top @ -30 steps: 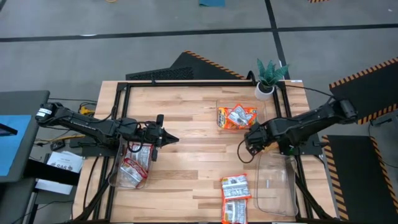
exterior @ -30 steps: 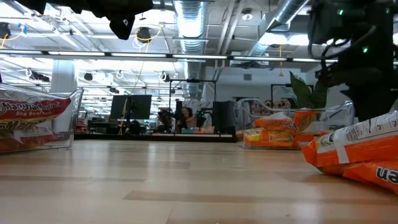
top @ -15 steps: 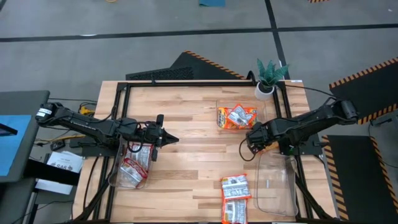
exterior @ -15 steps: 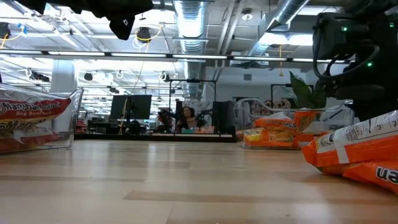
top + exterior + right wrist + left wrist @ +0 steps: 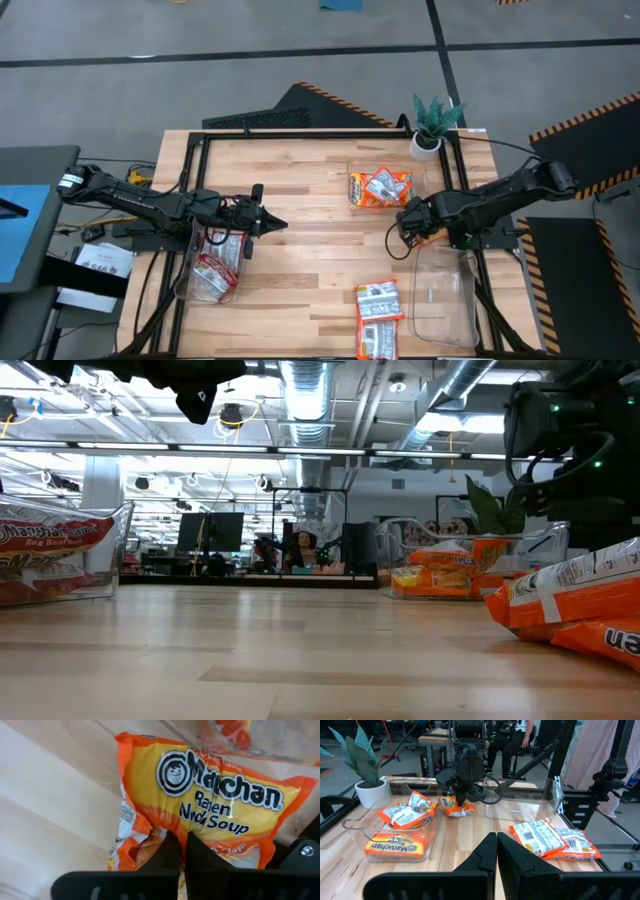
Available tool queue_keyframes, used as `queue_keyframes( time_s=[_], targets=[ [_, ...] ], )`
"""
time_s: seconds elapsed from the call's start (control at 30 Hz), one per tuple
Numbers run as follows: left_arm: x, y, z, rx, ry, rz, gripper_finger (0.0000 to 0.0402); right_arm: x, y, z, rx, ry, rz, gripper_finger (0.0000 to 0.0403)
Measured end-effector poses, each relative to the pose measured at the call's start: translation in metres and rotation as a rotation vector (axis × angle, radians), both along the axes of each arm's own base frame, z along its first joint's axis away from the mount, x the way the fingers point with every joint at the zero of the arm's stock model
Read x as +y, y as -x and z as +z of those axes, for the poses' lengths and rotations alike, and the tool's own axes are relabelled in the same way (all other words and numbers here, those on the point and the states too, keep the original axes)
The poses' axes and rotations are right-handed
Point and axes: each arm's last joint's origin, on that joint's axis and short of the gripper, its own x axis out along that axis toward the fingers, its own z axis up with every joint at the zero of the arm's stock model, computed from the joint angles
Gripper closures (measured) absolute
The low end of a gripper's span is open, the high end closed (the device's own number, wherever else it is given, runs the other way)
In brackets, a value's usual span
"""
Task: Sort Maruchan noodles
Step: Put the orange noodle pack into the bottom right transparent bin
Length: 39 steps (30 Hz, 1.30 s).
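Observation:
My right gripper (image 5: 408, 225) is shut on an orange-yellow Maruchan packet (image 5: 210, 795) at the table's right, between the far clear bin (image 5: 352, 185) and the near right clear bin (image 5: 445, 300). The left wrist view shows it pointing down on the packet (image 5: 456, 810). My left gripper (image 5: 270, 222) is shut and empty above the table's left half, beside the left clear bin (image 5: 190, 280), which holds red-and-white packets. The far bin holds orange packets (image 5: 382, 188). Two orange-and-white packets (image 5: 378, 312) lie flat on the table near the front edge. My right gripper pinches the orange-yellow packet between its two fingers at the long edge below the printed name (image 5: 165, 827), where the wrapper is crumpled. The fingers come from above, pointing down. The packet hangs under them close to the tabletop; whether it is clear of the wood, I cannot tell.
A small potted green plant (image 5: 432, 125) stands at the far right corner. The near right bin shows no packets. Bare wood lies across the table's middle between the arms. People sit in the room beyond the table's far edge (image 5: 295, 550).
My right gripper has moved down a little to the orange-yellow packet and closed on it.

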Motion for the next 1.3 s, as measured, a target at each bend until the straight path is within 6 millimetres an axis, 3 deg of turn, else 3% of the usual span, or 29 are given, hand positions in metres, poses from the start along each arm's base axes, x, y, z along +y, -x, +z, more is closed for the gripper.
queue_keyframes(
  time_s=[0.27,0.47,0.77,0.97,1.13,1.3],
  targets=[
    [0.0,0.0,0.0,-0.002,0.0,0.0,0.0401,0.012,-0.033,0.044,-0.168,-0.035,0.213,0.0391],
    [0.0,0.0,0.0,-0.003,0.001,0.0,0.0401,0.026,-0.061,0.08,-0.415,-0.084,0.389,0.0392],
    [0.0,0.0,0.0,-0.003,0.001,0.0,0.0401,0.018,-0.079,0.13,-0.579,0.098,0.463,0.0392],
    [0.0,0.0,0.0,0.0,0.0,0.0,0.0401,0.029,-0.078,0.15,-0.602,-0.034,0.591,0.0392],
    [0.0,0.0,0.0,0.004,-0.001,-0.001,0.0401,0.068,-0.062,0.165,-0.579,-0.306,0.701,0.0391],
    [0.0,0.0,0.0,0.004,-0.001,0.0,0.0401,0.108,-0.036,0.167,-0.444,-0.47,0.598,0.0391]
  ],
)
